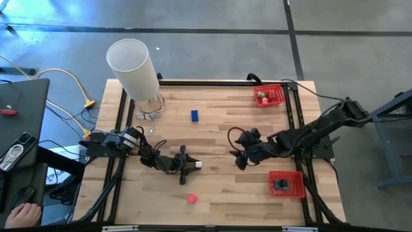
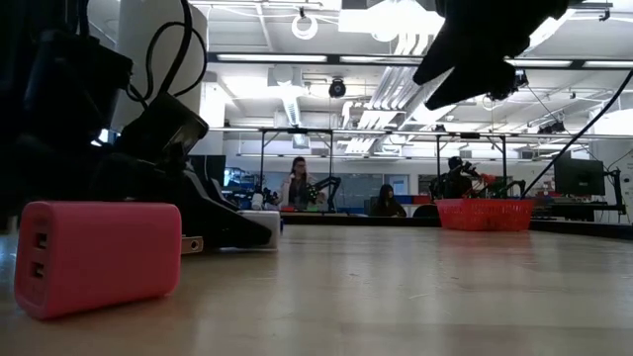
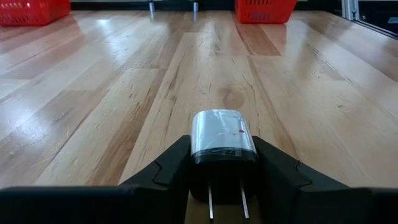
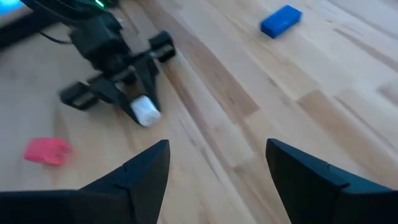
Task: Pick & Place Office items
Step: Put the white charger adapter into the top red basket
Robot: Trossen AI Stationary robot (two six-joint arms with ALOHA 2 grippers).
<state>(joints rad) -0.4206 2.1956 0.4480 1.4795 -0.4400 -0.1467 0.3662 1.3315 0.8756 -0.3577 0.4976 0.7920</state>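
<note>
Low view: the small pink rectangular charger block [image 2: 99,257] fills the near left corner and dark arm links behind it hide most of the left claw; only the tip of the white plug adapter with metal prongs [image 2: 259,227] shows. The contents of the two red mesh trays are hard to read from above: something greenish in the far tray [image 1: 277,94], a dark piece in the near tray [image 1: 295,188].

Left arm lies low across the wooden slatted counter [image 1: 219,132], reaching toward centre. Left claw [image 3: 222,163] pinches the white adapter between both fingers, prongs pointing back at the wrist, body just above or on the wood, cannot tell which.

Right arm stretches in from the right edge, bent, claw [image 4: 217,168] spread wide, holding nothing, raised over the counter middle and facing the left claw.

Small blue rectangular block [image 1: 194,115] sits alone on the far half; pink block near the front edge.
</note>
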